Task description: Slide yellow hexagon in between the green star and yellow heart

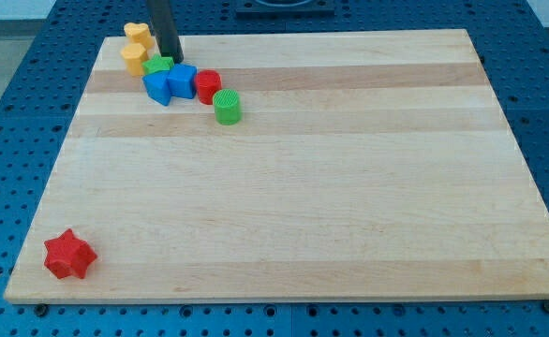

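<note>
The yellow heart (138,34) sits at the board's top left corner. The yellow hexagon (134,57) lies just below it, touching or nearly touching it. The green star (159,65) is right of the hexagon, partly hidden behind the blue blocks. My dark rod comes down from the view's top, and my tip (175,59) rests just up and right of the green star, right of the hexagon and the heart.
Two blue blocks (159,88) (183,80) sit just below the green star. A red cylinder (208,85) and a green cylinder (227,107) follow to the right. A red star (69,255) lies near the board's bottom left corner. The wooden board (349,187) lies on a blue perforated table.
</note>
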Controlling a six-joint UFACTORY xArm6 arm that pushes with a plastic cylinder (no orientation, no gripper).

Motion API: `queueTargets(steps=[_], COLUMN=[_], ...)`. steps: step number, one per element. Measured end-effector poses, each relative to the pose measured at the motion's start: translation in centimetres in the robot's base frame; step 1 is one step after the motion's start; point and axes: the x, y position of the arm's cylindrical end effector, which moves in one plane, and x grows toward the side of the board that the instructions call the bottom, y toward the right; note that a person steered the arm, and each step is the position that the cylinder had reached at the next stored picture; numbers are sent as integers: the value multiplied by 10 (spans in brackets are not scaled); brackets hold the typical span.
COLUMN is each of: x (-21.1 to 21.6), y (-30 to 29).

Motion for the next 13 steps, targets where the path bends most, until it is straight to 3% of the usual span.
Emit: queueTargets(steps=[2,3,4,5,6,7,8,9,11,12,13], x=[-33,-35,-22,31,124,189,190,171,74,56,67], y=[4,34,103,166,201,145,62,-4,-36,-52,-70])
